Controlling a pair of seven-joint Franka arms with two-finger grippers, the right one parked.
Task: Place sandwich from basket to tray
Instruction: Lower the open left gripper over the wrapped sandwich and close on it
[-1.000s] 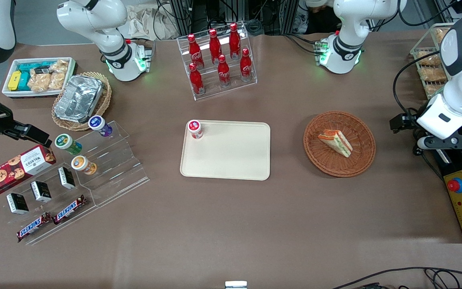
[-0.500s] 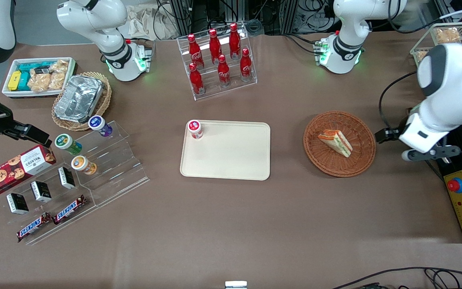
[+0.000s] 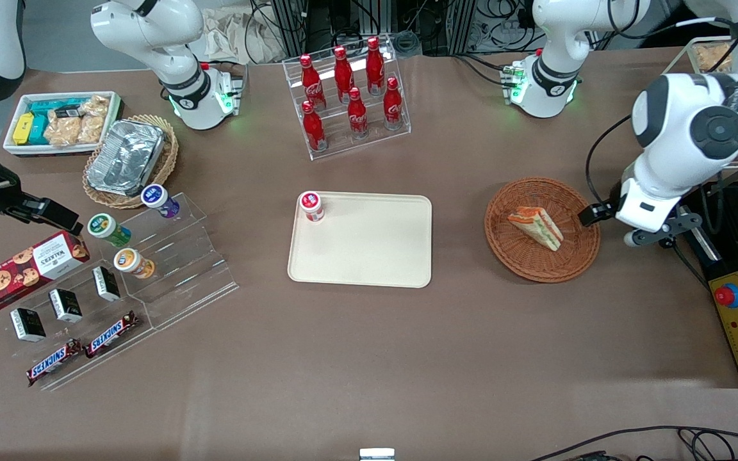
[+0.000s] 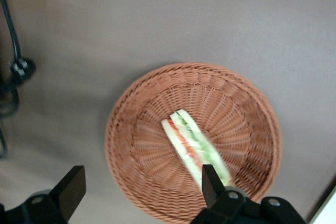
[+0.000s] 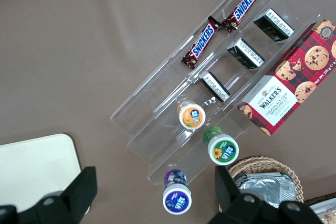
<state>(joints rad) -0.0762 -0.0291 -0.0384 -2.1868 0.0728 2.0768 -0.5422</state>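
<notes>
Sandwich [image 3: 535, 226] in basket [image 3: 511, 256], tool [image 4: 139, 187] above.

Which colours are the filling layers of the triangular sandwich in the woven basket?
Orange-red and green between pale bread on the sandwich, seen best in the left wrist view.

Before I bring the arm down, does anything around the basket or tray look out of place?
One thing: a small red-and-white lidded cup stands on a corner of the flat cream plastic tray, so the tray is not bare. The triangular sandwich lies in the reddish-brown wicker basket. The open gripper hovers above the basket.
</notes>
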